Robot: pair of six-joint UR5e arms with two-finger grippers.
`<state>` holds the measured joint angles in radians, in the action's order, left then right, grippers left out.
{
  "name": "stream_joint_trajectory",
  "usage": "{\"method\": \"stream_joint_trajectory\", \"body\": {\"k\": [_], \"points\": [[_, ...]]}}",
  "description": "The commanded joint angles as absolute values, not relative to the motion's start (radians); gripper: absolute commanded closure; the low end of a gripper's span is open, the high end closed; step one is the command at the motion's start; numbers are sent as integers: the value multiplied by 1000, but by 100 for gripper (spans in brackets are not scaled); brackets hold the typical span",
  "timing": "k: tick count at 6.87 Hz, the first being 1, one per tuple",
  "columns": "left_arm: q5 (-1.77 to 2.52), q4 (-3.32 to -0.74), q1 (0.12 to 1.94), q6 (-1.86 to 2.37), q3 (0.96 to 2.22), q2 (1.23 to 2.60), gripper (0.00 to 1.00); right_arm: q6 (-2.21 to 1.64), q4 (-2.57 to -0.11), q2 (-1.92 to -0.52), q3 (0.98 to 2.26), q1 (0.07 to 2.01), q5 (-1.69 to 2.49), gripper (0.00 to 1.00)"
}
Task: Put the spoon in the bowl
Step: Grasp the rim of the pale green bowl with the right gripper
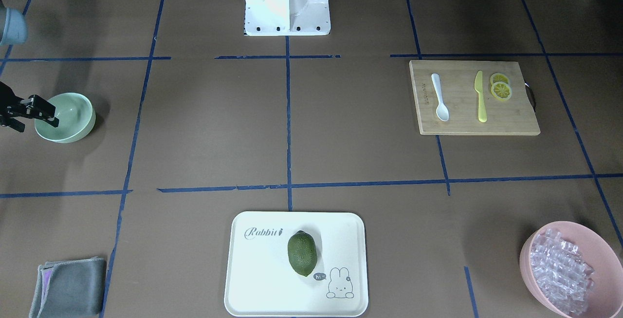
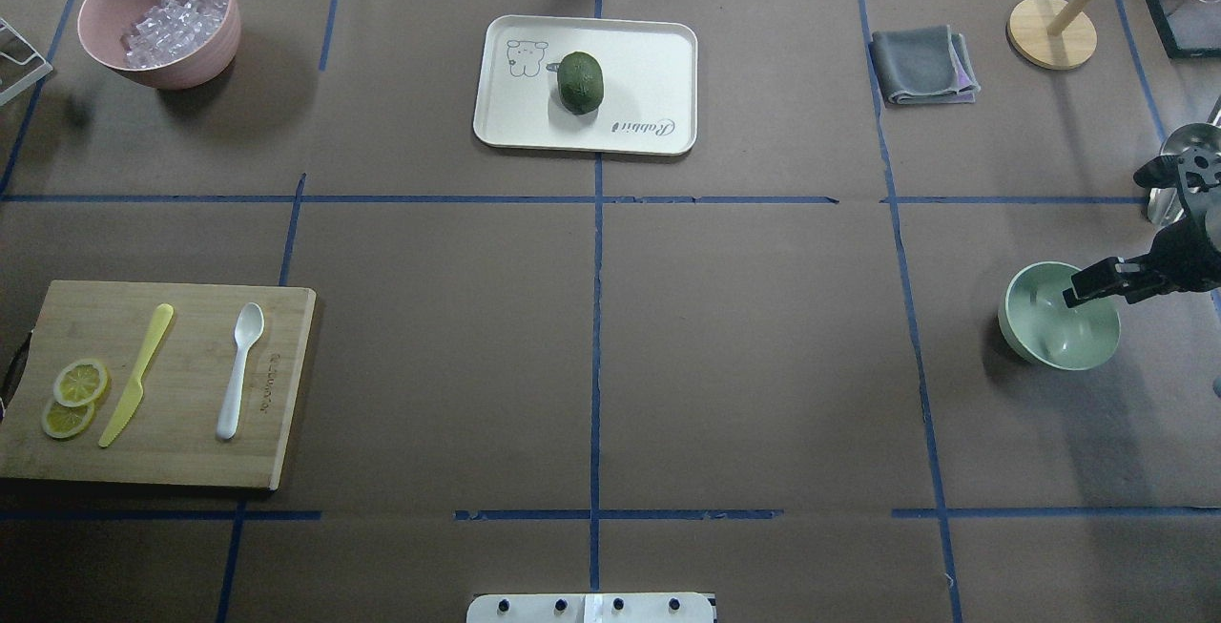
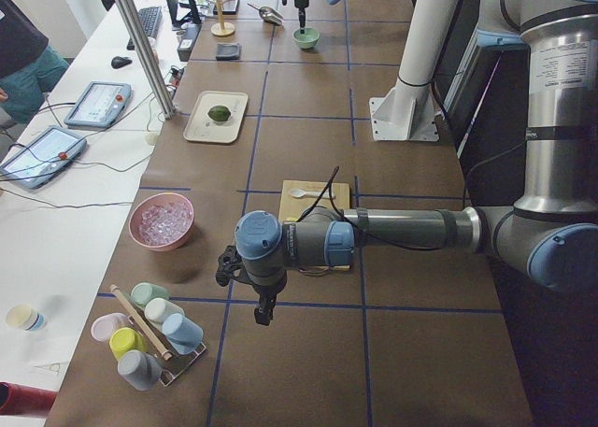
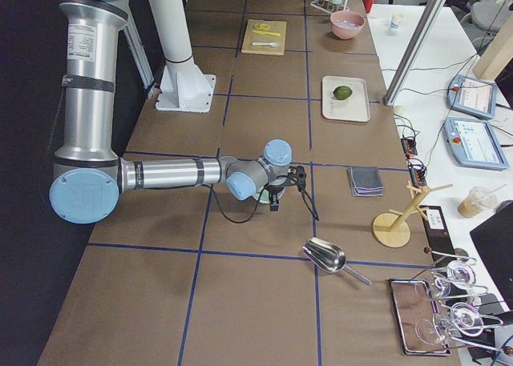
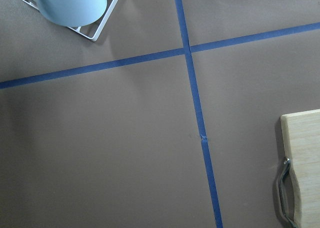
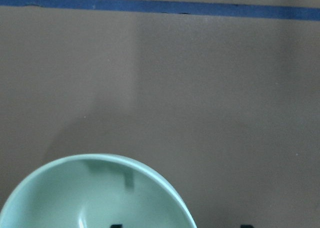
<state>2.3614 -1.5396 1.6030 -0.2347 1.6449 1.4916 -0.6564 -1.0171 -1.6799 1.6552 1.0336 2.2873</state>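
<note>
The white spoon (image 1: 440, 98) lies on a wooden cutting board (image 1: 462, 122), beside a yellow knife (image 1: 481, 96); it also shows in the overhead view (image 2: 238, 370). The mint-green bowl (image 1: 68, 116) (image 2: 1054, 332) stands empty at the table's far other end. My right gripper (image 1: 36, 118) (image 2: 1083, 291) hangs over the bowl's rim, open and empty; the right wrist view shows the bowl (image 6: 95, 193) with one dark fingertip inside it and one outside. My left gripper (image 3: 264, 313) shows only in the exterior left view, beside the board, far from the spoon; it is open.
Lemon slices (image 1: 500, 88) lie on the board. A pink bowl (image 2: 95, 8) of clear pieces, a white tray (image 1: 253, 279) with a green lime (image 1: 302, 253), a grey cloth (image 1: 70, 286), a metal scoop (image 4: 325, 255) and a cup rack (image 3: 149, 338) stand around.
</note>
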Motion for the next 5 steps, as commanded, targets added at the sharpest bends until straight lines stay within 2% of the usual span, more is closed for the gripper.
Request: {"method": "stream_joint_trajectory", "body": {"k": [1, 2, 4, 5], "points": [[2359, -1540, 1603, -235, 1646, 1488, 0, -653, -1003, -1701, 1661, 1029, 2287, 94], [2359, -1540, 1603, -235, 1647, 1486, 0, -653, -1003, -1703, 1666, 1031, 2287, 100], [2362, -1540, 1605, -236, 1657, 1480, 0, -685, -1040, -1671, 1713, 1034, 2298, 100], [2362, -1540, 1605, -236, 1657, 1480, 0, -780, -1125, -1593, 1770, 1032, 2298, 100]]}}
